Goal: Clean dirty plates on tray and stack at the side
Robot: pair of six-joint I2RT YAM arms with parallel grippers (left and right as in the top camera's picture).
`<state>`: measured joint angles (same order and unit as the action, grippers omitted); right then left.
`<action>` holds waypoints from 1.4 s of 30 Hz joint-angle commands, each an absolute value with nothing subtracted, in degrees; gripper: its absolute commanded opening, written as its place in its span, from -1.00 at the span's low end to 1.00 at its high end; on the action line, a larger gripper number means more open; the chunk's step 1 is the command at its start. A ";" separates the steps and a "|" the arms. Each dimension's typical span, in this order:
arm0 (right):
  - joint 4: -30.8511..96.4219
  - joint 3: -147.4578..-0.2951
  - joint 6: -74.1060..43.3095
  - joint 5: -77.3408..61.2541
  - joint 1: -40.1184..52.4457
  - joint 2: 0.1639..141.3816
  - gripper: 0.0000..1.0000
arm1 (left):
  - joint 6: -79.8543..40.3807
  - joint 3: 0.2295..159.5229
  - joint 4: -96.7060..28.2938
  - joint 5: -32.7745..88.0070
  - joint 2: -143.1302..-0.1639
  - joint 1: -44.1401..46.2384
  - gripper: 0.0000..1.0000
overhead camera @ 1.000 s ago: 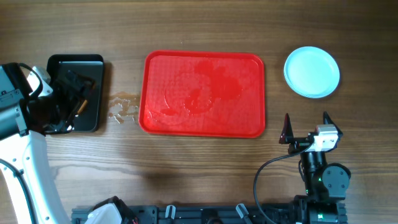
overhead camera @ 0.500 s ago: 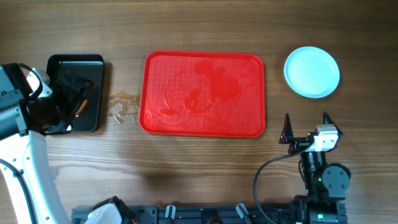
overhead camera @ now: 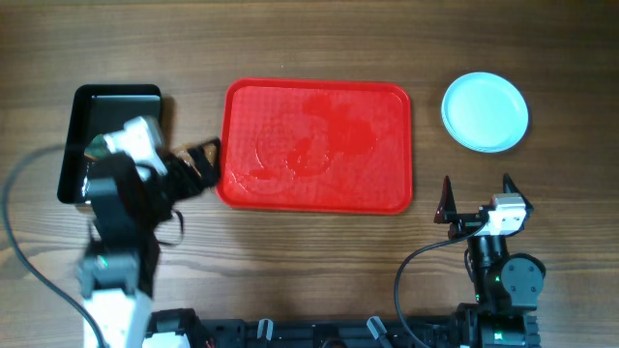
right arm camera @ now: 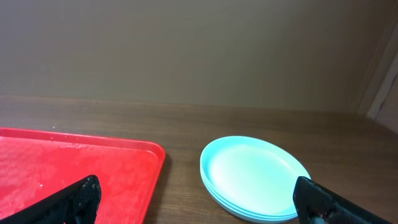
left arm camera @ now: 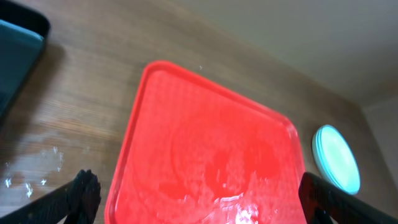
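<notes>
- We see the plates (overhead camera: pixel 485 111) stacked near the far right corner of the table (overhead camera: pixel 309 266), off the tray (overhead camera: pixel 387 188), presumably finished.
- The tray lies mid-table, bare but wet, suggesting washing is done.
- Left tool (overhead camera: pixel 201 164), fingers apart and empty, hovers at the tray's left rim.
- Right tool (overhead camera: pixel 477 188) rests spread wide, empty, by the near edge.
- We read no writing anywhere.

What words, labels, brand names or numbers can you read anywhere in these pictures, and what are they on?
None can be read.
No word, number, logo or sign shows on the red tray, the plates, the black tray or the table in any of the three views.
</notes>
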<state>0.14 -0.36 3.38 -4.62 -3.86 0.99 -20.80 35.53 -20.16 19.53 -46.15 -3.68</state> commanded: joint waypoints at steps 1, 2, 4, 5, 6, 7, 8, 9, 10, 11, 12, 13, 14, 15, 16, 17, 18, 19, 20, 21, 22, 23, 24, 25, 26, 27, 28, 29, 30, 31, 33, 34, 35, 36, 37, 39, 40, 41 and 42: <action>-0.03 -0.32 4.49 -3.81 -4.14 0.58 1.00 | -19.70 21.04 -8.97 19.22 -36.56 -1.74 1.00; -0.03 -0.32 4.49 -3.81 -4.14 0.58 0.99 | -19.70 17.98 -6.50 19.25 -34.33 -1.61 1.00; -0.03 -0.32 4.49 -3.81 -4.14 0.58 1.00 | -19.70 13.19 -3.57 19.22 -30.30 -1.61 1.00; -0.03 -0.32 4.49 -3.81 -4.14 0.58 0.99 | -19.68 10.87 -2.57 19.20 -27.86 -1.61 1.00; -0.03 -0.32 4.47 -3.81 -4.14 0.58 1.00 | -19.68 9.26 -1.69 19.20 -26.04 -1.61 1.00; -0.03 -0.32 4.49 -3.81 -4.14 0.58 1.00 | -19.68 8.25 -1.13 19.20 -24.71 -1.61 1.00; -0.03 -0.32 4.47 -3.81 -4.14 0.58 0.99 | -19.68 7.20 -0.78 19.16 -23.14 -1.61 1.00; -0.03 -0.32 4.47 -3.81 -4.14 0.58 1.00 | -19.68 6.50 -0.80 18.79 -21.67 -1.61 1.00; -0.03 -0.32 4.49 -3.81 -4.14 0.58 0.99 | -19.68 6.09 -0.80 18.50 -20.69 -1.61 1.00; -0.03 -0.32 4.51 -3.81 -4.14 0.58 0.99 | -19.66 5.65 -0.78 18.33 -19.46 -1.61 1.00; -0.03 -0.32 4.49 -3.81 -4.14 0.58 0.99 | -19.66 5.34 -0.78 18.02 -18.41 -1.61 1.00; -0.03 -0.32 4.51 -3.84 -4.14 0.58 1.00 | -19.66 5.13 -0.75 17.63 -17.52 -1.61 1.00; -0.03 -0.32 4.47 -3.81 -4.14 0.58 0.99 | -19.66 4.97 -0.78 17.02 -16.64 -1.61 1.00; -0.03 -0.32 4.51 -3.81 -4.14 0.58 0.99 | -19.64 4.82 -0.78 16.49 -15.79 -1.61 1.00; -0.03 -0.32 4.47 -3.81 -4.14 0.58 1.00 | -19.62 4.78 -0.82 15.77 -14.94 -1.61 1.00; -0.03 -0.32 4.49 -3.81 -4.14 0.58 0.99 | -19.62 4.75 -0.82 15.14 -14.11 -1.61 1.00; -0.03 -0.32 4.47 -3.81 -4.14 0.58 1.00 | -19.62 4.75 -0.80 14.48 -13.30 -1.61 1.00; -0.03 -0.32 4.49 -3.81 -4.14 0.58 0.99 | -19.62 4.75 -0.80 14.06 -12.69 -1.61 1.00; -0.03 -0.32 4.49 -3.81 -4.14 0.58 0.99 | -19.64 4.75 -0.78 13.37 -11.75 -1.61 1.00; -0.03 -0.32 4.49 -3.81 -4.14 0.58 0.99 | -19.66 4.75 -0.75 12.88 -11.09 -1.61 1.00; -0.03 -0.32 4.47 -3.81 -4.14 0.58 1.00 | -19.64 4.75 -0.75 12.40 -10.52 -1.61 1.00; -0.03 -0.32 4.45 -3.81 -4.14 0.58 0.99 | -19.64 4.75 -0.75 11.94 -9.98 -1.61 1.00; -0.03 -0.32 4.47 -3.81 -4.14 0.58 0.99 | -19.62 4.75 -0.75 11.44 -9.58 -1.61 1.00; -0.03 -0.32 4.49 -3.81 -4.14 0.58 0.99 | -19.64 4.75 -0.75 10.70 -9.34 -1.61 1.00; -0.03 -0.32 4.49 -3.81 -4.14 0.58 0.99 | -19.62 4.75 -0.78 10.04 -9.23 -1.61 1.00; -0.03 -0.32 4.47 -3.81 -4.14 0.58 0.99 | -19.62 4.75 -0.75 9.23 -9.19 -1.61 1.00; -0.03 -0.32 4.49 -3.81 -4.14 0.58 0.99 | -19.59 4.75 -0.75 8.58 -9.19 -1.61 1.00; -0.03 -0.32 4.49 -3.81 -4.14 0.58 1.00 | -19.29 4.75 -0.73 8.03 -9.19 -1.61 1.00; -0.03 -0.32 4.49 -3.81 -4.14 0.58 0.99 | -18.26 4.75 -0.56 8.01 -9.19 -1.61 1.00; -0.03 -0.32 4.49 -3.81 -4.14 0.58 0.99 | -17.72 4.75 -0.12 8.03 -9.19 -1.61 1.00; -0.03 -0.32 4.49 -3.81 -4.14 0.58 0.99 | -16.64 4.75 0.97 8.03 -9.19 -1.61 1.00; -0.03 -0.32 4.49 -3.84 -4.14 0.58 1.00 | -16.64 4.75 1.41 8.01 -9.19 -1.63 1.00; -0.03 -0.32 4.49 -3.81 -4.14 0.58 0.99 | -16.64 4.73 2.00 8.01 -9.19 -1.67 1.00; -0.03 -0.32 4.47 -3.81 -4.14 0.58 0.99 | -16.60 4.71 2.42 8.01 -9.19 -1.72 1.00; -0.03 -0.32 4.49 -3.81 -4.14 0.58 1.00 | -16.19 4.71 2.44 7.97 -9.06 -1.76 1.00; -0.03 -0.32 4.49 -3.81 -4.14 0.58 0.99 | -15.14 4.71 2.42 7.99 -8.75 -1.76 1.00; -0.03 -0.32 4.49 -3.81 -4.14 0.58 0.99 | -15.11 4.69 2.42 7.70 -8.51 -1.78 1.00; -0.03 -0.32 4.49 -3.81 -4.14 0.58 1.00 | -14.85 4.69 2.39 7.38 -8.16 -1.76 1.00; -0.03 -0.32 4.51 -3.81 -4.14 0.58 1.00 | -14.24 4.69 2.39 7.38 -7.97 -1.76 1.00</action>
<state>0.14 -0.36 3.99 -4.60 -3.86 0.99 -17.12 5.34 2.13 8.75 -9.43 -1.91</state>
